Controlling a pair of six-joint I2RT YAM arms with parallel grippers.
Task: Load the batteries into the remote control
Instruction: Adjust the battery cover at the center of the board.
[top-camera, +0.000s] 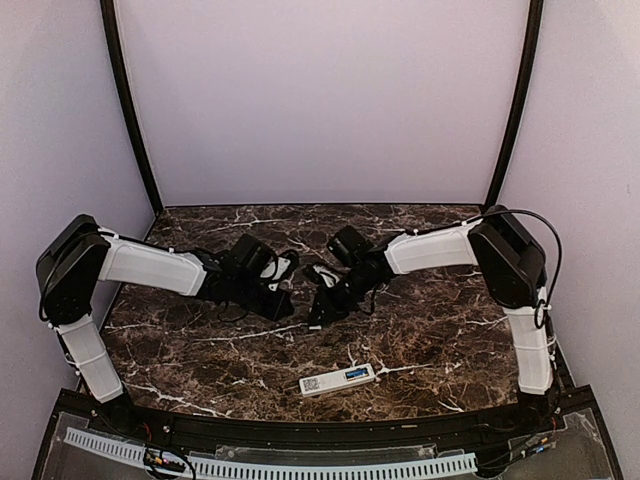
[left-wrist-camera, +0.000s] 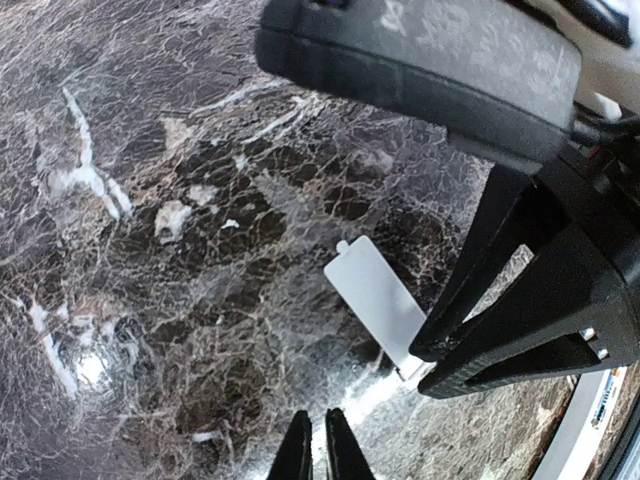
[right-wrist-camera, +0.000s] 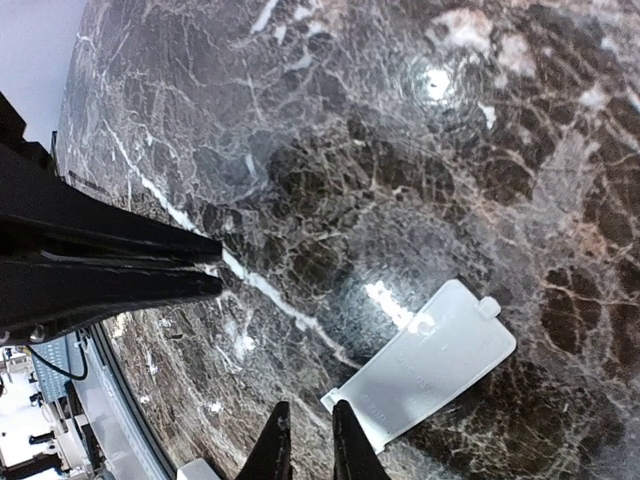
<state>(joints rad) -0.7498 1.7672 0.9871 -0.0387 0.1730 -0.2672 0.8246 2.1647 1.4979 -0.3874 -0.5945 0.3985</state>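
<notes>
The white remote control (top-camera: 337, 380) lies flat near the table's front edge, and one long edge of it shows in the left wrist view (left-wrist-camera: 585, 420). A blue battery is in view in its open compartment. A short flat white cover plate (right-wrist-camera: 425, 365) lies on the marble, and the left wrist view shows it too (left-wrist-camera: 375, 295). My right gripper (right-wrist-camera: 305, 435) hovers at the plate's near corner, its jaws a narrow gap apart with only marble between them. My left gripper (left-wrist-camera: 320, 445) faces it from the other side, its jaws almost touching and empty. In the top view the left gripper (top-camera: 287, 308) and right gripper (top-camera: 318, 318) meet at mid-table.
The table is dark marble (top-camera: 440, 330) with pale walls on three sides. A black rail and a white slotted strip (top-camera: 300, 465) run along the front edge. Each arm's black fingers (left-wrist-camera: 520, 330) crowd the other wrist's view.
</notes>
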